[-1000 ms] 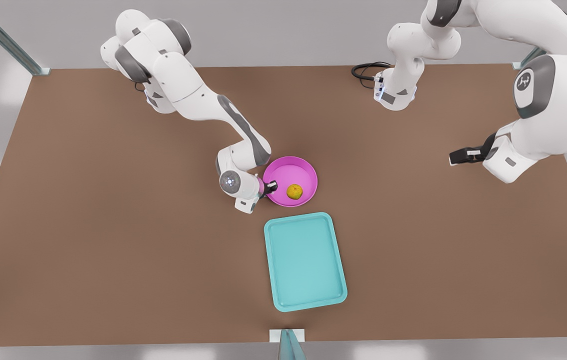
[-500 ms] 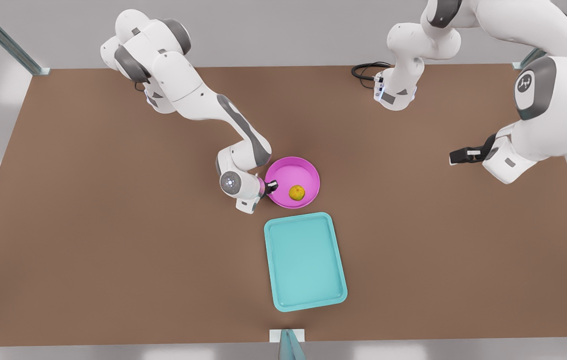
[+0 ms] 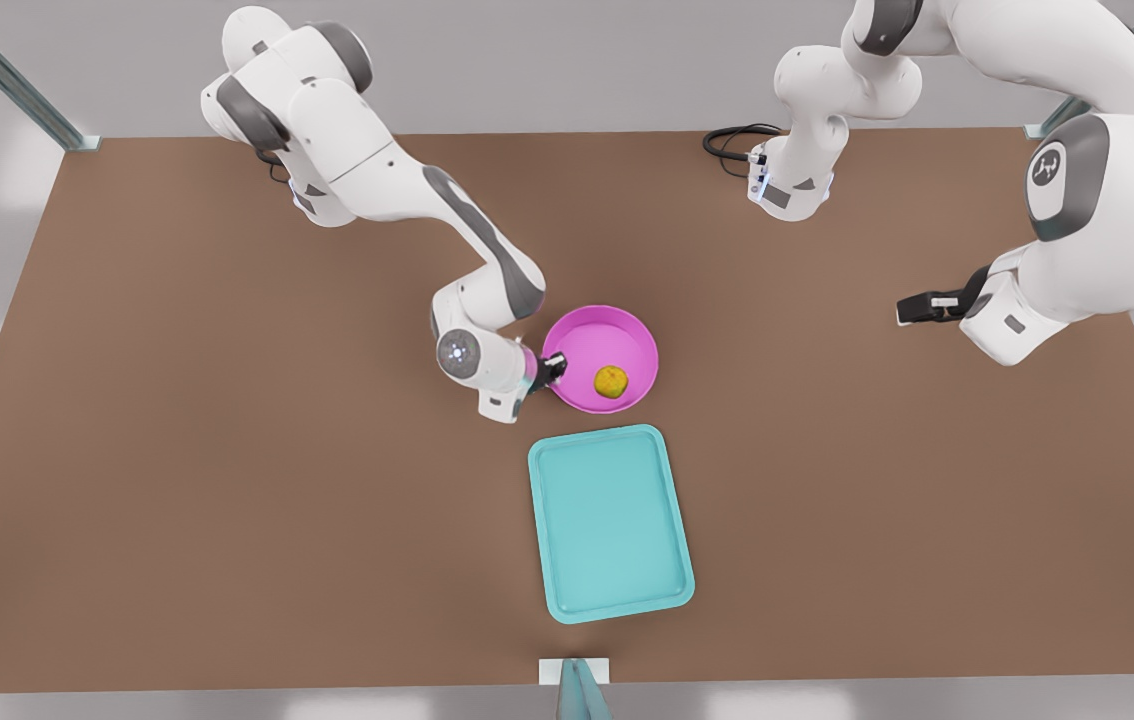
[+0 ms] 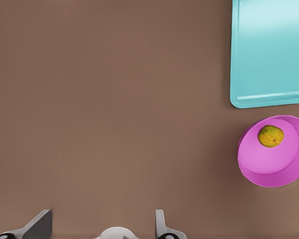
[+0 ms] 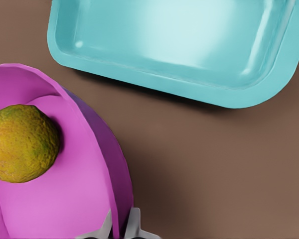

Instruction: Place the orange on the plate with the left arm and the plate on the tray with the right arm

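While the small round yellow-orange fruit with a greenish-brown blotch [image 3: 611, 381] lies inside the round bright pink shallow plate [image 3: 587, 343], it rests toward the side of the plate that faces the tray. The right gripper [image 3: 549, 372] pinches the rim of this plate on the front view's left, one finger inside the rim and one outside; in the right wrist view the two pale fingertips [image 5: 135, 222] press the pink wall [image 5: 97, 149] between them, and the orange [image 5: 22, 142] sits close behind it. The plate seems tilted in that view, with the gripped edge raised.

The teal rectangular tray with rounded corners and a low rim [image 3: 611, 523] lies flat on the counter just beside the plate, nearer to the camera in the front view, and does not touch it. The right wrist view shows one short end of the tray [image 5: 169, 47] and its shining bottom.

The left gripper [image 3: 919, 310] hangs well apart, over the counter at the front view's right, where this arm waits. Its fingers [image 4: 160, 224] stand spread in the left wrist view, which looks down from high and shows plate [image 4: 269, 164], orange [image 4: 270, 136] and tray [image 4: 269, 52] far off together.

The counter [image 3: 227, 450] is a plain matt brown surface. Around it are light grey walls, metal frame posts [image 3: 7, 75] at the far corners, and a black cable [image 3: 732, 140] near one arm base.
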